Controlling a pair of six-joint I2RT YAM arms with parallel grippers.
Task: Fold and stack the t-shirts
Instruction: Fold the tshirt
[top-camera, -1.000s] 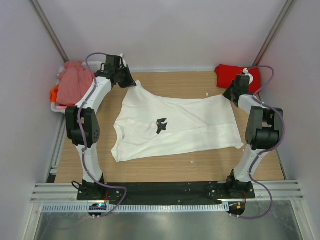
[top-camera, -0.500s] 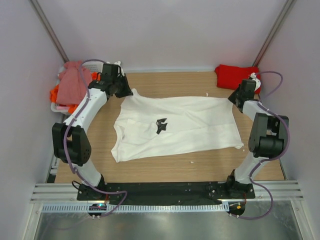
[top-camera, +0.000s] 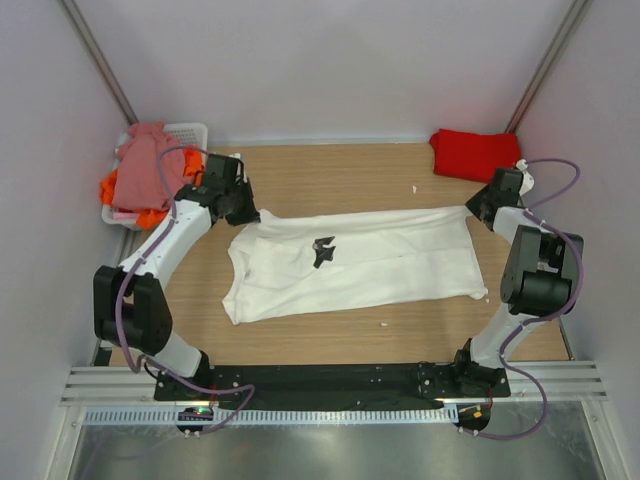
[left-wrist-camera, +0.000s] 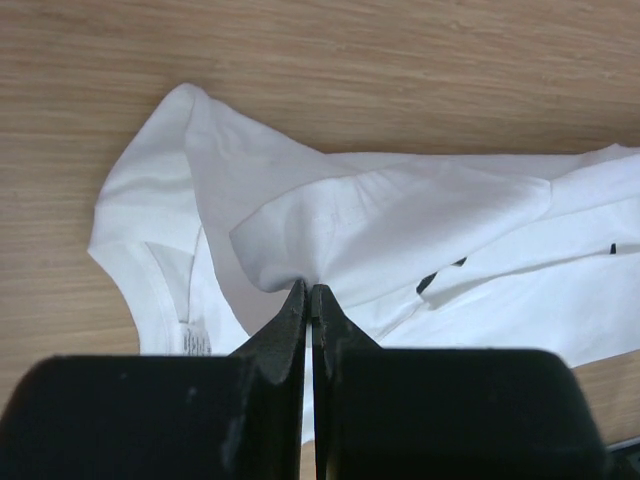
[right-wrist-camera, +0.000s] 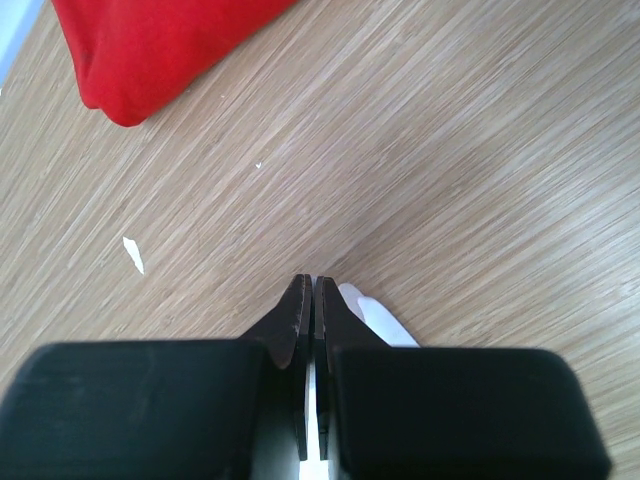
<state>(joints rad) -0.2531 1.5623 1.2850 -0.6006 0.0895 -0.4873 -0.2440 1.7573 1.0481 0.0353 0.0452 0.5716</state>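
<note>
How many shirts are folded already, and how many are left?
One looks done: the red t-shirt lies folded in the far right corner. The white t-shirt is in hand, its far edge pinched by the left fingers and right fingers. The pink t-shirt and orange t-shirt wait in the basket.

Left arm (top-camera: 165, 245) bent, left fingers (left-wrist-camera: 292, 322) pinched tight; right arm (top-camera: 530, 270) bent, right fingers (right-wrist-camera: 293, 322) likewise.

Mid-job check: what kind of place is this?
Probably a lab test cell, not a home: plain walls enclosing a wooden table, metal rails at its near edge, white basket of shirts.
</note>
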